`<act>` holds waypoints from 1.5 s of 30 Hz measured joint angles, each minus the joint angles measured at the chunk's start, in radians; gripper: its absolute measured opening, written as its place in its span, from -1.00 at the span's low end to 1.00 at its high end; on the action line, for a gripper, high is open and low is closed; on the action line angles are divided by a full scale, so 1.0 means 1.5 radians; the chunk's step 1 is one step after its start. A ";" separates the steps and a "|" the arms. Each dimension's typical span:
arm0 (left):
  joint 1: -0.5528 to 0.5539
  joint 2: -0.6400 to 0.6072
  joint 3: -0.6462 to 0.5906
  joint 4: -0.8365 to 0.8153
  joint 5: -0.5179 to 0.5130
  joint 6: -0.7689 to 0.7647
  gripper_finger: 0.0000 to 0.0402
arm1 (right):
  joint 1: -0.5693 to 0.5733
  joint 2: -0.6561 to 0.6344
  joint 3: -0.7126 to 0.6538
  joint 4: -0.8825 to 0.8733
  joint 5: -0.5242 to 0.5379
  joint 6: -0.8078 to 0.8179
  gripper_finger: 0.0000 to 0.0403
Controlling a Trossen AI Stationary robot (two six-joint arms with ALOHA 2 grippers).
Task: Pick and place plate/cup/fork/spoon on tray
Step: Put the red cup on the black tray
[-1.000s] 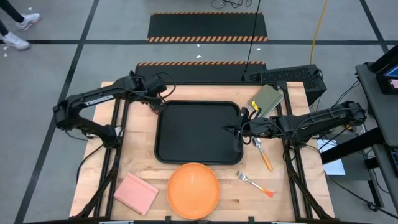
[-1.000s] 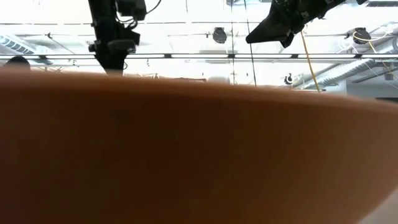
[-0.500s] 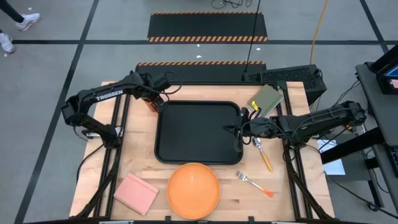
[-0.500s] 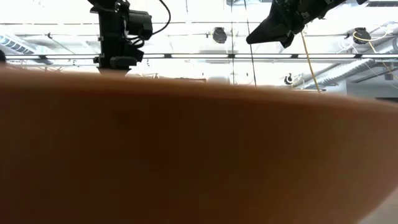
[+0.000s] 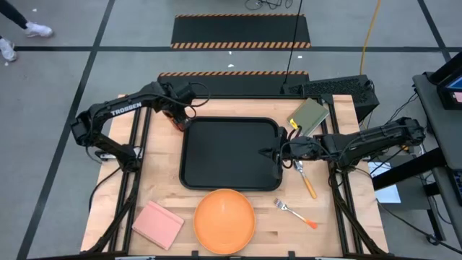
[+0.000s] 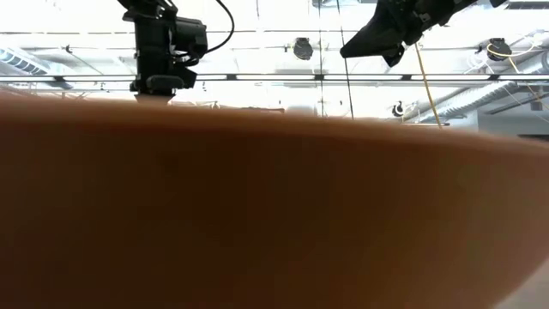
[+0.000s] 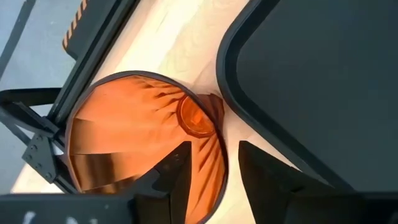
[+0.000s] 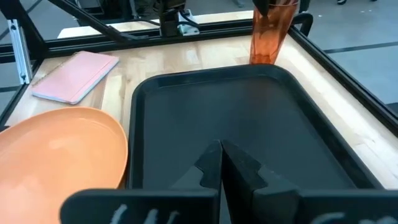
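While the left gripper [image 7: 211,165] straddles the cup's [image 7: 146,146] wall with fingers parted, not yet clamped, the cup stands at upper left of the high view, just beside the tray [image 5: 229,153]. I judge the cup pick is in hand; next comes closing, lifting and crossing the rim. At the tray's right edge waits the right gripper [image 8: 221,163], its fingers pressed together on nothing.

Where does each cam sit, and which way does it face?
High: overhead, down at a slant; left gripper, right gripper, tray.
Low: table height, mostly blocked by the plate; both arms above it.
Left wrist: looks into the cup; own fingers straddle its rim.
Right wrist: looks across the tray toward the cup; own fingers shut.
Shared: both wrist views show cup and tray.
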 joint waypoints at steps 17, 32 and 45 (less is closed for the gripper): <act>-0.006 0.000 -0.043 0.030 0.000 0.041 -0.84 | 0.001 0.000 0.000 0.001 0.000 0.000 -1.00; -0.085 0.000 -0.001 -0.044 -0.040 0.013 -0.92 | 0.001 0.000 0.000 0.001 0.000 -0.018 -1.00; -0.253 -0.001 0.148 -0.116 -0.060 -0.025 -0.96 | 0.001 0.000 0.000 0.003 0.000 -0.018 -1.00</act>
